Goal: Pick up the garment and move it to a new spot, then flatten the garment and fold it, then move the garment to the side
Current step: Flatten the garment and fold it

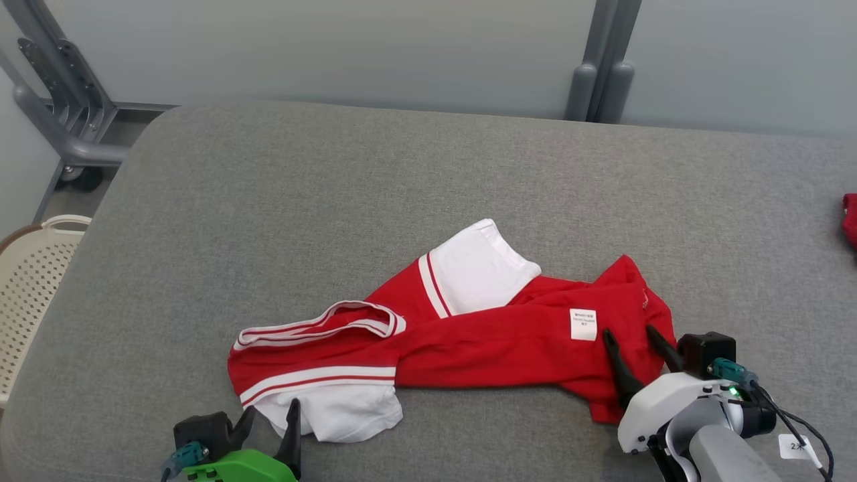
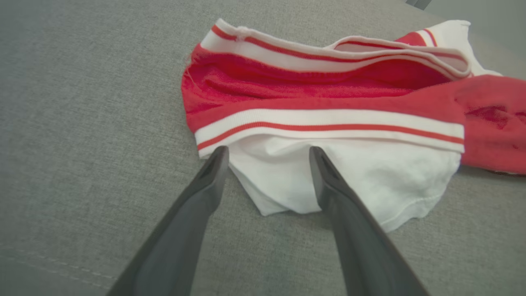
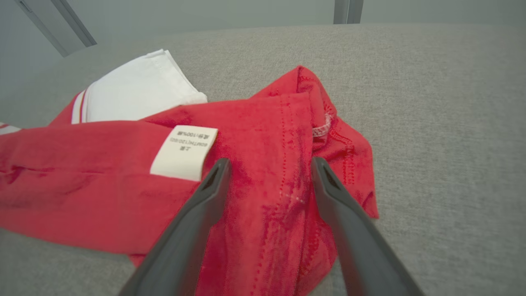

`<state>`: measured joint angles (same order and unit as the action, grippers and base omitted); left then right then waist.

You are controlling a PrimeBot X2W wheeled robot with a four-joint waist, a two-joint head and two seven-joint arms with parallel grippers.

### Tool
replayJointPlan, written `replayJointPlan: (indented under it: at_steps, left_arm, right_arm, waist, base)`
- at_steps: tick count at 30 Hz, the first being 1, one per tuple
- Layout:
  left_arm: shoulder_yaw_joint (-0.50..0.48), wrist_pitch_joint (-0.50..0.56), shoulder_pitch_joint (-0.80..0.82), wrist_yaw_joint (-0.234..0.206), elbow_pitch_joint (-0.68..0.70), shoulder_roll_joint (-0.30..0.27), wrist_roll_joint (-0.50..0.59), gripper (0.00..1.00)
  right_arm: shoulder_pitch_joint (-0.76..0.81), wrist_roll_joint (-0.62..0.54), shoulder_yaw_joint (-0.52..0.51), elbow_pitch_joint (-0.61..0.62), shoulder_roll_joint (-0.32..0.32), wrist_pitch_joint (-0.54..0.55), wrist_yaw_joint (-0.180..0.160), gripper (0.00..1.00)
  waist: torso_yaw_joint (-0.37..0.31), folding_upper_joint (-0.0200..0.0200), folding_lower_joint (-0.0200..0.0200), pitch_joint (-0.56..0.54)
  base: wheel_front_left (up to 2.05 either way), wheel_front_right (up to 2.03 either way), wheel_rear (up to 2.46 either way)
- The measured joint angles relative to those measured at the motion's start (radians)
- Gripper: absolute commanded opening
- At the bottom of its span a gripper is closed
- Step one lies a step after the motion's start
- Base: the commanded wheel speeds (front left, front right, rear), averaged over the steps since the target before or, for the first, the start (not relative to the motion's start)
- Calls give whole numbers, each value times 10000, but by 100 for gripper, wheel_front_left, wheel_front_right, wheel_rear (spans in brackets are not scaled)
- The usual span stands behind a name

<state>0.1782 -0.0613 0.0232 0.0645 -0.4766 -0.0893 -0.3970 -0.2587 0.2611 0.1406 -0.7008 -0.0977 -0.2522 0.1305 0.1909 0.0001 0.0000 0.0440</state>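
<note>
A red and white shirt (image 1: 469, 341) lies bunched up on the gray desk (image 1: 268, 201), near the front edge. The left tool (image 1: 272, 406) is open. Its two dark fingers (image 2: 328, 181) point at the white sleeve (image 2: 349, 172) at the shirt's left end. The right tool (image 1: 628, 331) is open too. Its fingers (image 3: 209, 185) sit over the red cloth at the shirt's right end, just beside a small white tag (image 3: 183, 153). A cream basket (image 1: 30, 268) stands off the desk's left side.
</note>
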Motion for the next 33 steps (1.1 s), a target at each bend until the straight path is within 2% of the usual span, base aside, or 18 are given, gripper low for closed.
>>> replayJointPlan:
  at_steps: [5, 13, 18, 24, 32, 33]
  left_arm:
    - [-75, 263, 19, -247, 148, 21, -146, 100]
    - [-341, 731, -169, -587, 178, 13, -518, 100]
    - [-282, 865, -136, -644, 169, 13, -556, 100]
    - [-245, 849, -98, -650, 161, -17, -560, 100]
    - [-159, 819, -92, -694, 159, -56, -583, 100]
    - [-151, 819, -104, -702, 161, -63, -583, 100]
  right_arm:
    - [-281, 249, 144, -698, 65, -15, 0, 100]
    - [-299, 809, 380, -857, 140, -61, 0, 100]
    - [-287, 1350, 708, -800, 102, -31, 0, 100]
    - [-337, 2493, 644, -711, 105, 288, 0, 100]
    - [-332, 3473, 1097, -303, -169, 656, 0, 100]
    - [-331, 3570, 1172, -230, -217, 663, 0, 90]
  waist:
    - [182, 0, 0, 83]
    - [20, 0, 0, 89]
    - [-83, 0, 0, 149]
    - [-100, 0, 0, 158]
    - [-63, 0, 0, 67]
    - [-61, 0, 0, 59]
  base:
    - [0, 0, 0]
    - [0, 0, 0]
    - [0, 0, 0]
    - [0, 0, 0]
    - [0, 0, 0]
    - [0, 0, 0]
